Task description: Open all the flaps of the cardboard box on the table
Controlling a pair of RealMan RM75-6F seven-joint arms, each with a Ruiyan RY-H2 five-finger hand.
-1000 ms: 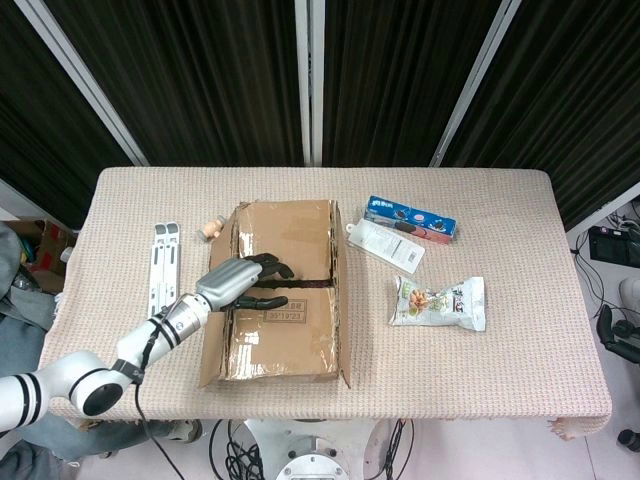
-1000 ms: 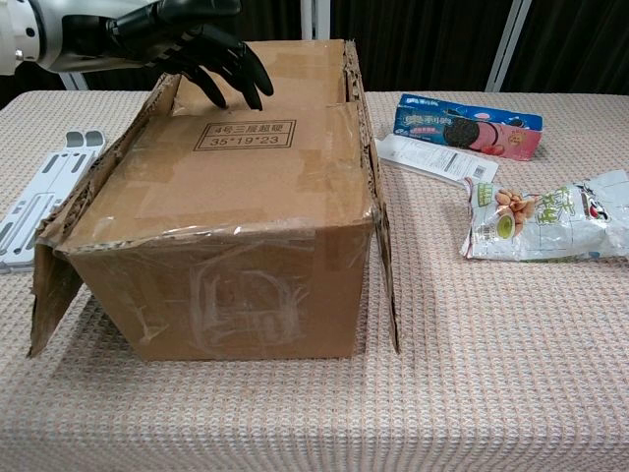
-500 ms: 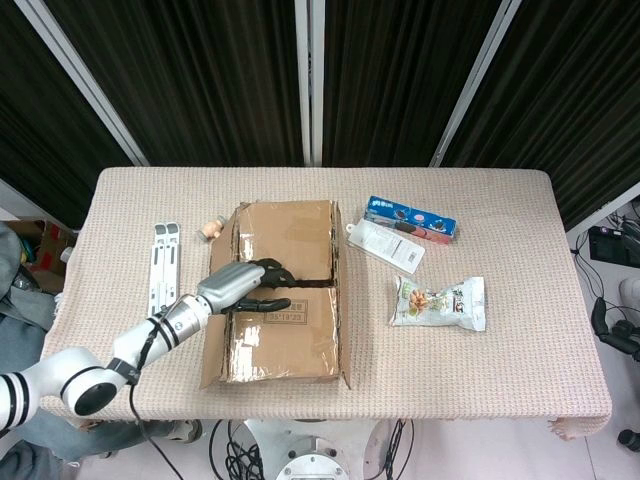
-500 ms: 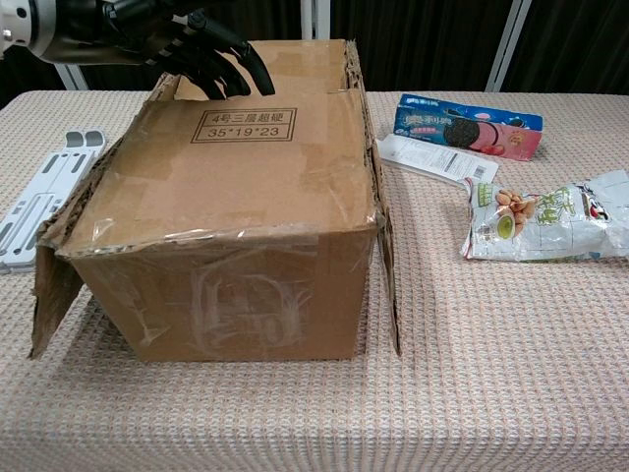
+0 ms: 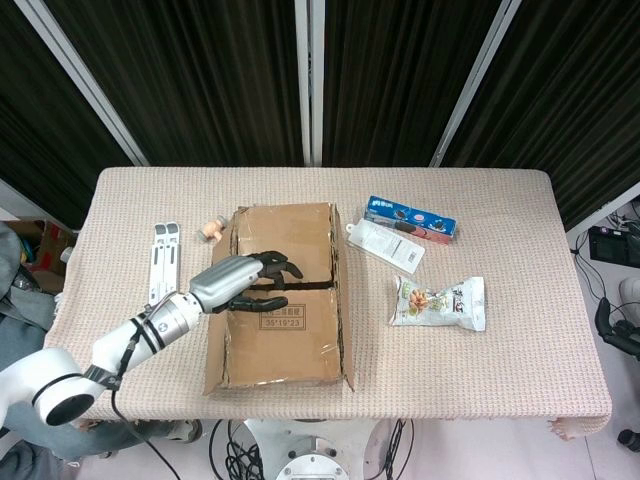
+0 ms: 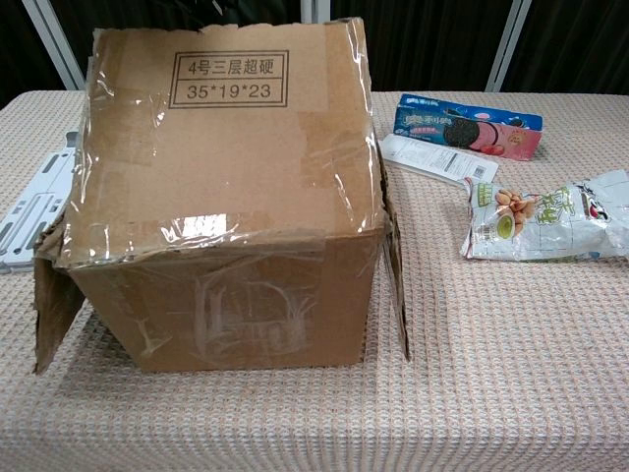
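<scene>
The brown cardboard box [image 5: 280, 355] [image 6: 231, 300] sits at the table's middle left. Its near top flap [image 5: 290, 335] [image 6: 226, 128], printed 35*19*23, is raised steeply. My left hand [image 5: 250, 280] grips that flap's free edge, with the dark fingers [image 5: 283, 264] beyond the edge and the thumb on the printed face. The chest view hides this hand behind the raised flap. The far flap [image 5: 285, 230] lies flat. The left side flap [image 6: 54, 305] and the right side flap [image 6: 395, 285] hang down. My right hand [image 5: 618, 335] is a dark sliver off the table's right edge, its pose unreadable.
A white folding stand [image 5: 163, 262] [image 6: 34, 211] lies left of the box, with a small tan object [image 5: 211, 229] to the right of its far end. On the right lie a blue cookie box [image 5: 410, 220] [image 6: 467, 126], a white packet [image 5: 385, 245] [image 6: 437, 159] and a snack bag [image 5: 440, 303] [image 6: 545, 216].
My left hand has lifted the near flap from nearly flat to steeply raised. The flap now hides the hand in the chest view.
</scene>
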